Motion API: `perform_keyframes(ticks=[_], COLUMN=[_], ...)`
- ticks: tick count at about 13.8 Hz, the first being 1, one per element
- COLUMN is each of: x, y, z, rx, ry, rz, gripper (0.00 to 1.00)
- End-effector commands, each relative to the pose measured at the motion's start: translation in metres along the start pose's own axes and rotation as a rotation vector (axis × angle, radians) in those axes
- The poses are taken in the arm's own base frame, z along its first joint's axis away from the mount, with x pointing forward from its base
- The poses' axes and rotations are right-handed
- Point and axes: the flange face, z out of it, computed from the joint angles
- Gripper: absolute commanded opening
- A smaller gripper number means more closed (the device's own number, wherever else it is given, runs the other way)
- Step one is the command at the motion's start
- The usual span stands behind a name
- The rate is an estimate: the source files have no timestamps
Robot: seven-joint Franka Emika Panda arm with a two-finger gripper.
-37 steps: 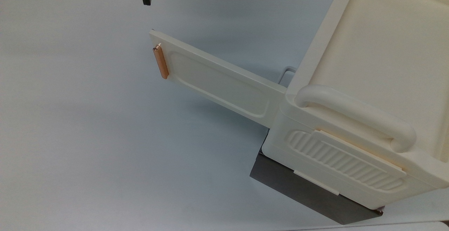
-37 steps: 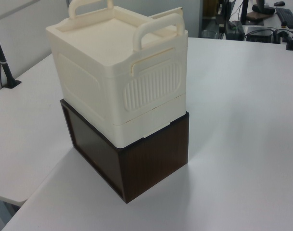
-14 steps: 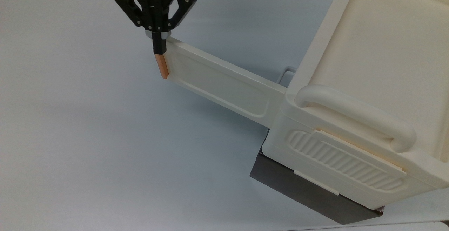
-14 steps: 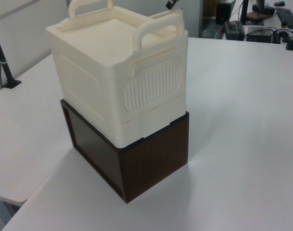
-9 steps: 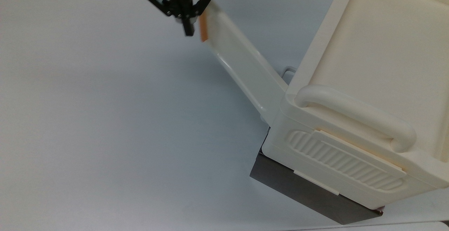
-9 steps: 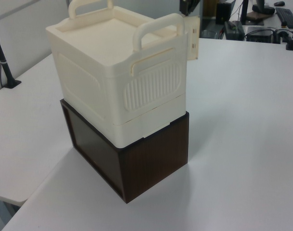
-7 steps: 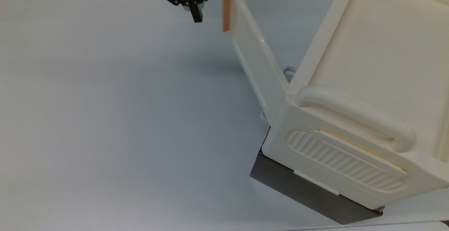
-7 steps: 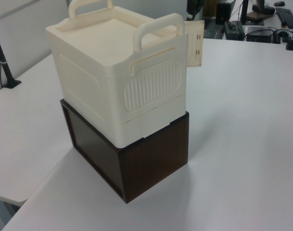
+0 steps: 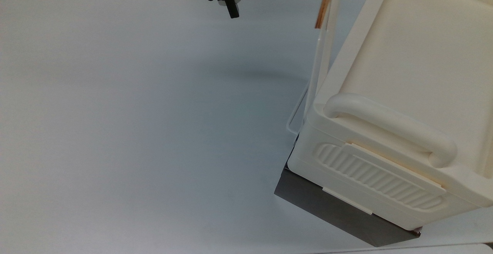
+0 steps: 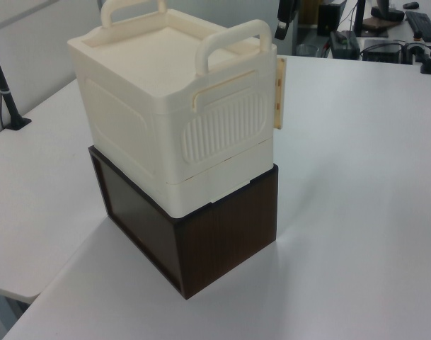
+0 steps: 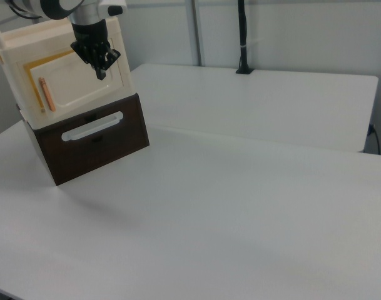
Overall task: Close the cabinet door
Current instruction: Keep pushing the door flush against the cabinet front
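While the cabinet door seems nearly shut, the fingers hang closed.

Black gripper with angular linkage and narrow dark fingers; white rounded wrist with grey band above.

This looks like a lab or office workroom. A broad white surface made of joined desks fills the room. Black camera poles are clamped at its edges, pale partition panels stand behind, and further desks with monitors and cables sit at the back in the left view.
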Motion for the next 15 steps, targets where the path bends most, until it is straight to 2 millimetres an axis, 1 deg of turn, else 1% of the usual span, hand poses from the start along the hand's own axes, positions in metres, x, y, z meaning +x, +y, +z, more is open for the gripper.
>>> perform_keyframes(ticks=[1, 3, 4, 5, 6, 8, 10, 11, 12, 13, 15], x=[-0.002, -0.003, -0.002, -0.002, -0.004, -0.010, -0.013, -0.014, -0.015, -0.015, -0.012], y=[-0.007, -0.029, -0.046, -0.069, -0.095, -0.138, -0.162, -0.176, -0.179, -0.178, -0.171], z=[0.010, 0.020, 0.023, 0.027, 0.035, 0.041, 0.043, 0.049, 0.050, 0.050, 0.047], rx=[0.001, 0.009, 0.014, 0.024, 0.037, 0.067, 0.081, 0.088, 0.090, 0.090, 0.087], ry=[-0.032, -0.046, -0.036, -0.014, 0.005, 0.022, 0.048, 0.060, 0.062, 0.062, 0.067], rz=[-0.030, -0.074, -0.100, -0.135, -0.172, -0.237, -0.270, -0.288, -0.291, -0.292, -0.283], gripper=[0.00, 0.00, 0.00, 0.00, 0.00, 0.00, 0.00, 0.00, 0.00, 0.00, 0.00])
